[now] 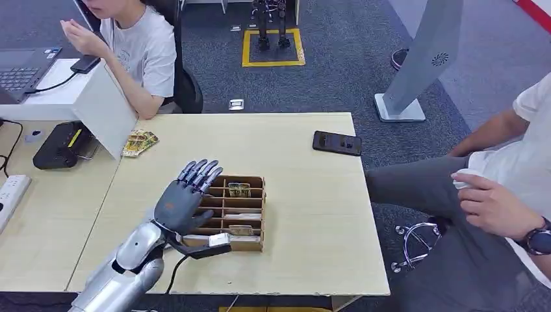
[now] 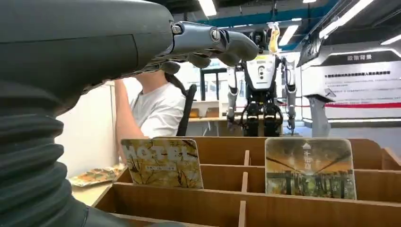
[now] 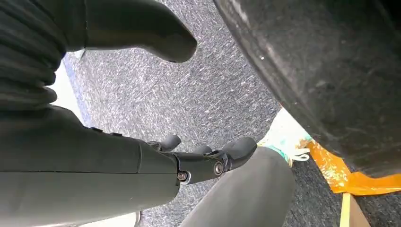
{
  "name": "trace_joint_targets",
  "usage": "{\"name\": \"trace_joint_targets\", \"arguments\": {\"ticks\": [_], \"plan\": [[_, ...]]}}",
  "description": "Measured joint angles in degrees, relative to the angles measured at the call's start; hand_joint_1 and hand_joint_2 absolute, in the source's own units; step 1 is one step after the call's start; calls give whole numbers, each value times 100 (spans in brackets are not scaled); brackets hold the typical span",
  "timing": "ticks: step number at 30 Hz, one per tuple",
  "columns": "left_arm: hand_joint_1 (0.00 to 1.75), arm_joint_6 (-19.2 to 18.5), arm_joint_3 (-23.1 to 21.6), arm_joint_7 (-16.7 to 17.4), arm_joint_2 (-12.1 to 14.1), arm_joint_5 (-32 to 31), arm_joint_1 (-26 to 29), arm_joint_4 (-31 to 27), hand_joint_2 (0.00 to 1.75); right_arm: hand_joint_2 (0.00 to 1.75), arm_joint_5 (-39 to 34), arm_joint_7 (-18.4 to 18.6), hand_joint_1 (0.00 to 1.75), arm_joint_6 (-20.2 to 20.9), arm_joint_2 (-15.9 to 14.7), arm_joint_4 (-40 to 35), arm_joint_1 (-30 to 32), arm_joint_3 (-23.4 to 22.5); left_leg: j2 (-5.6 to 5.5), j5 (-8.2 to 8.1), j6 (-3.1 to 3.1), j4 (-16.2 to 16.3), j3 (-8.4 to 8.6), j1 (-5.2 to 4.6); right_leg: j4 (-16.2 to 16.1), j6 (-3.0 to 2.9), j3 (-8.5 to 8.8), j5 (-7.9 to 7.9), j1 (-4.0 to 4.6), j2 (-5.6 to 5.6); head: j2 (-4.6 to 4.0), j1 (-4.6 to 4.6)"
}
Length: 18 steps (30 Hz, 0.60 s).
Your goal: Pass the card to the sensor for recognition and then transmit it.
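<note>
A wooden compartment box [image 1: 252, 244] sits near the table's front edge. At least three picture cards stand upright in it, two [image 1: 239, 189] toward the back and one [image 1: 240, 229] toward the front. My left hand [image 1: 183, 200] hovers over the box's left side, fingers straight and apart, holding nothing. The left wrist view looks across the box dividers [image 2: 243, 184] at a "HOTEL" card [image 2: 163, 162] and a second card [image 2: 309, 168], with my left hand [image 2: 94, 52] above them. A black sensor device [image 1: 62, 144] lies on the adjoining left table. My right hand [image 3: 118, 175] hangs empty over carpet.
A loose pile of cards [image 1: 140, 142] lies at the table's back left beside a white slanted panel [image 1: 107, 107]. A black phone [image 1: 336, 143] lies at the back right. One person sits behind the left table, another at the right edge. A power strip [image 1: 10, 192] lies far left.
</note>
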Motion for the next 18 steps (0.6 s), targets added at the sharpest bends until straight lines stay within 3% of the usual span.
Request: {"name": "trace_joint_targets", "arguments": {"ticks": [5,16,18], "plan": [[0,-9,81,-166,4,350,64,-164,175,175,15,0,0,-7,4,0,1,0,0,0,0,0,-1,0,0,0,-1,0,0,0,0,0],[0,-90,164,-190,13,378,108,-302,175,175,28,0,0,-13,11,0,2,0,0,0,0,0,-2,0,0,0,-2,0,0,0,0,0],[0,-263,166,-199,31,428,107,-304,175,175,37,0,0,-13,13,0,2,0,0,0,0,0,-2,0,0,0,-2,0,0,0,0,0]]}}
